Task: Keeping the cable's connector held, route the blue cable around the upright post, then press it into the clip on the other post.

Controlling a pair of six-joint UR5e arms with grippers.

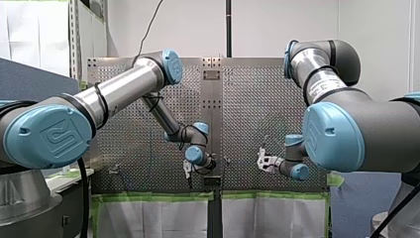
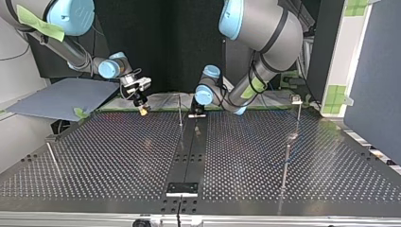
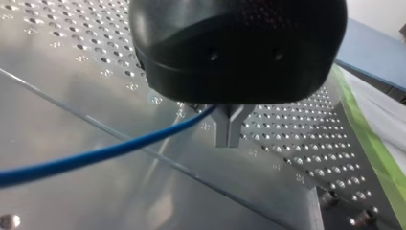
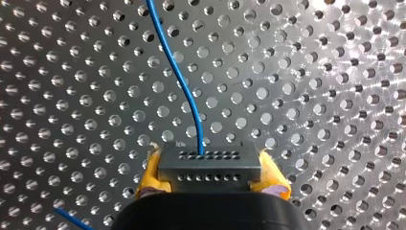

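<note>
My right gripper: yellow pads clamp the connector by its ends. Left gripper pinches the cable, which leads off the connector above the table. Judged thin, light, limp, slick; hold close to any bend.

Perforated metal table, thin upright post near its middle strip, clip-topped post towards the top view's right

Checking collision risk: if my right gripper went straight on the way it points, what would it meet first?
Most likely the perforated table: the right gripper, holding the connector, faces it with only the blue cable between; distance unclear.
</note>
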